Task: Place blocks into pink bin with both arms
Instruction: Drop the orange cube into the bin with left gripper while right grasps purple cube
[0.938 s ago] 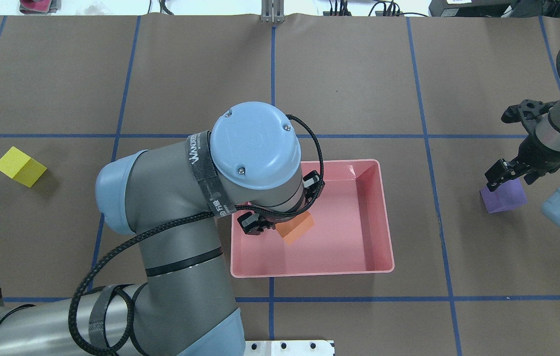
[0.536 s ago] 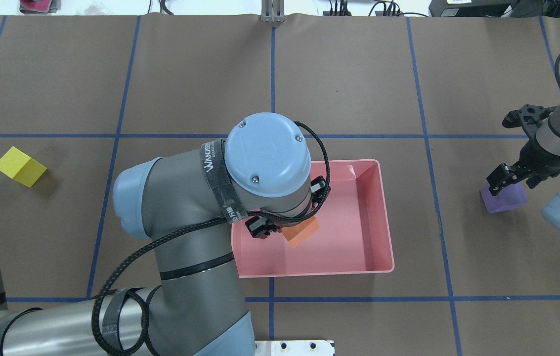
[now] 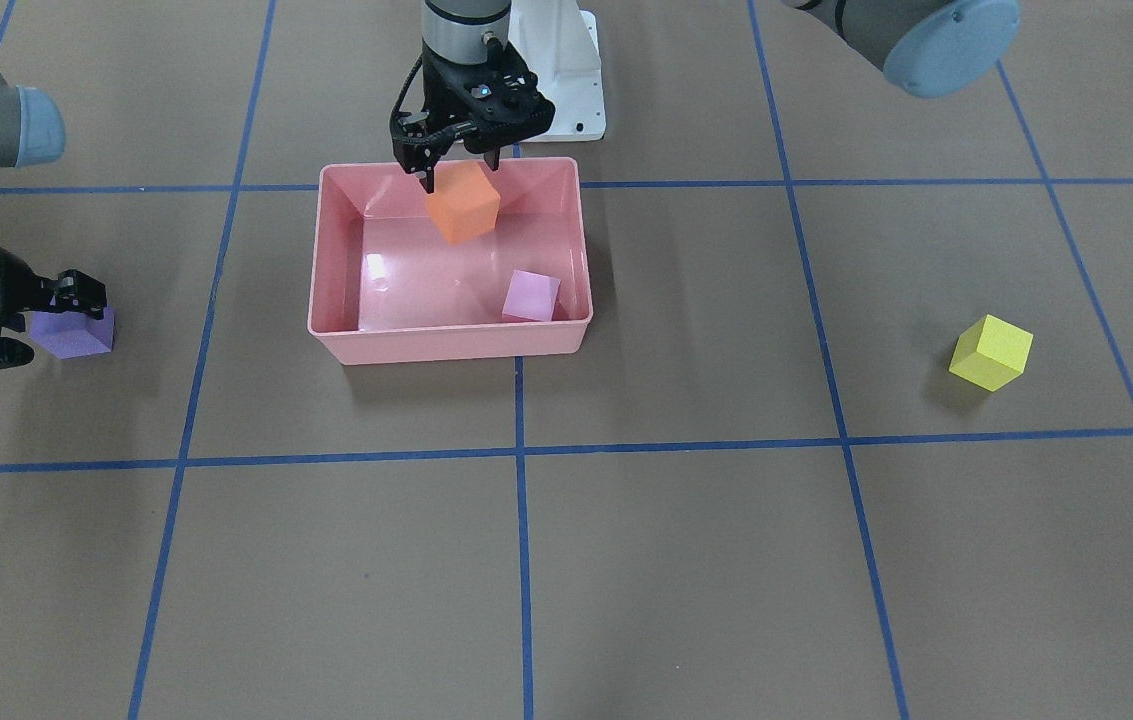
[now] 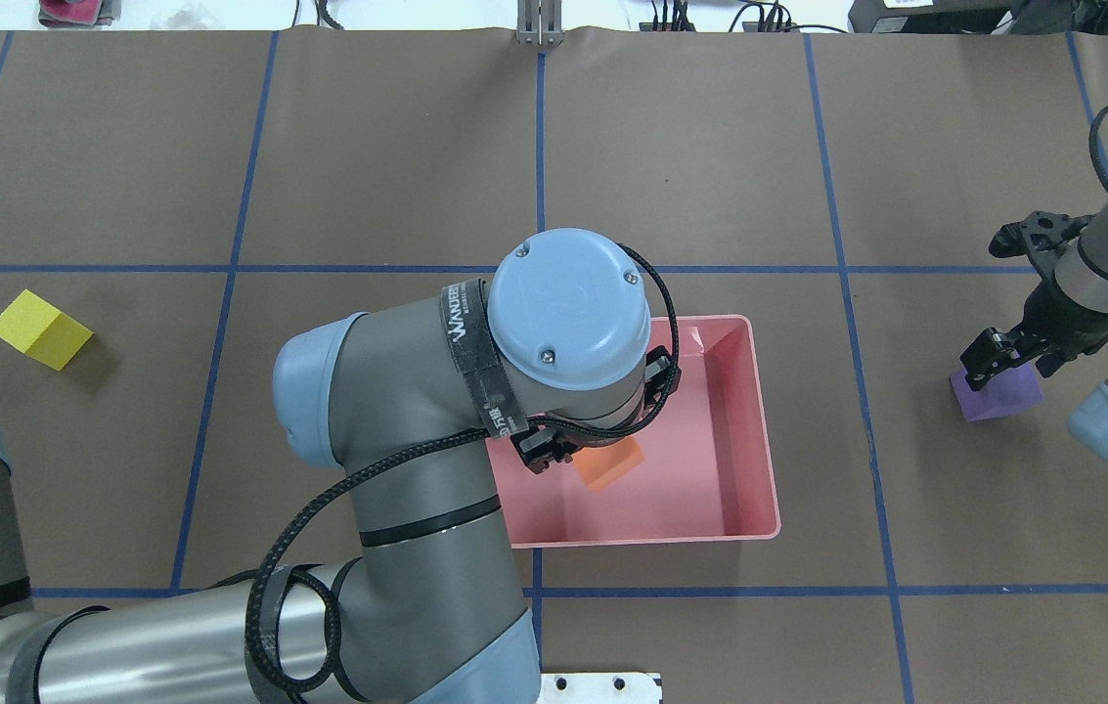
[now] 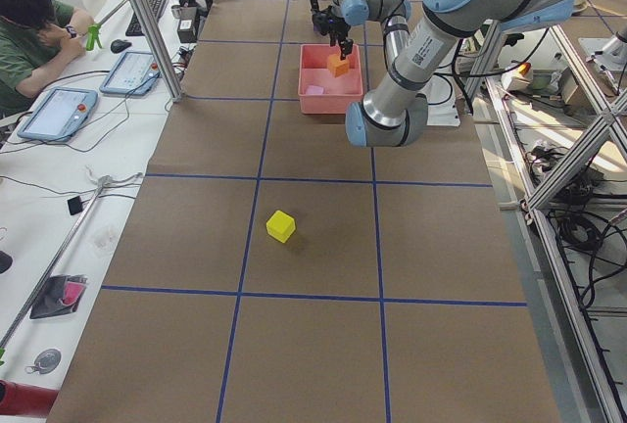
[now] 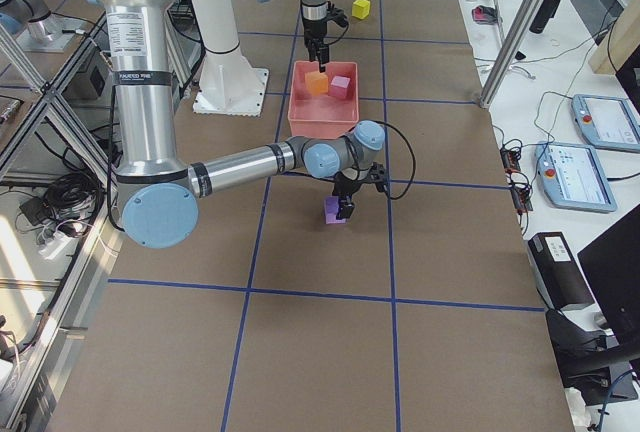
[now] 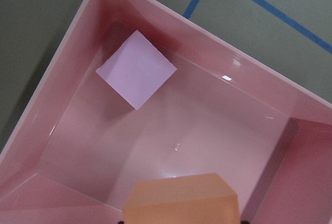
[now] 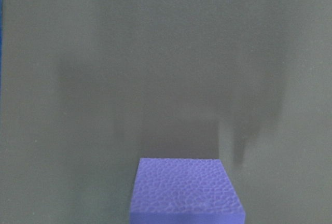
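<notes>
Overhead exterior cam: the chunky grey-and-light-blue left arm (image 4: 397,391) hangs right over the pink bin (image 4: 764,430) and blocks its left half. So the light pink block (image 3: 531,296) only shows up in the front-facing, side and left wrist views. It's lying on the bin floor, in the corner furthest from the robot on its left side.

The table (image 4: 690,147) is covered in matte brown paper with a grid of blue tape lines (image 4: 539,147), and a white pedestal (image 3: 566,70) sits at the robot's edge. The bin is glossy salmon plastic with sloped walls, a rolled rim and glare on the floor, parked mid-table towards the robot's edge.

The left gripper (image 3: 459,170) is opening, letting go of the orange block (image 3: 463,203) over the robot-side end of the bin. The right gripper (image 4: 1013,364) has its fingers spread over the purple block (image 4: 998,393), which sits on the paper near the table's right edge. Can't tell if they touch it.

The yellow block (image 4: 40,330) sits alone near the left edge, well apart from the bin. The cubes look matte and sharp-edged, and the purple one looks pebbly up close.
</notes>
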Motion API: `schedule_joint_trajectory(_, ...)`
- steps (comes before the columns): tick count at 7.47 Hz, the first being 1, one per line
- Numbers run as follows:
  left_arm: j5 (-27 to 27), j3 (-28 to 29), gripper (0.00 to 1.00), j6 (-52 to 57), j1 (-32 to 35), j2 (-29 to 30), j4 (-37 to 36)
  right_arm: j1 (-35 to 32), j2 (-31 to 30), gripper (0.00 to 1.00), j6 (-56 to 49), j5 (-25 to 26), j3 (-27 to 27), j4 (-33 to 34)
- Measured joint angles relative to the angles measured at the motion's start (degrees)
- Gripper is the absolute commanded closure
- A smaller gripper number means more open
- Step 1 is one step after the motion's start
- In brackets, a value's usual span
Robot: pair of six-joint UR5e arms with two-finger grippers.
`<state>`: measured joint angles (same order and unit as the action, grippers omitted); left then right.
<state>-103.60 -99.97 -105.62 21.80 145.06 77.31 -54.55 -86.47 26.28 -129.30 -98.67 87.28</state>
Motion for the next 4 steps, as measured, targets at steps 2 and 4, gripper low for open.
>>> schedule_joint_trajectory(2, 0.50, -0.10, 0.00, 0.42, 0.00, 0.01, 0.03, 0.29, 0.44, 1.00, 0.09, 0.31, -0.14, 0.01)
schedule_joint_trajectory(4, 1.31, -1.04, 0.00, 1.90, 0.37, -0.01, -0.12, -0.28, 0.55, 1.00, 0.07, 0.17, -2.33, 0.35)
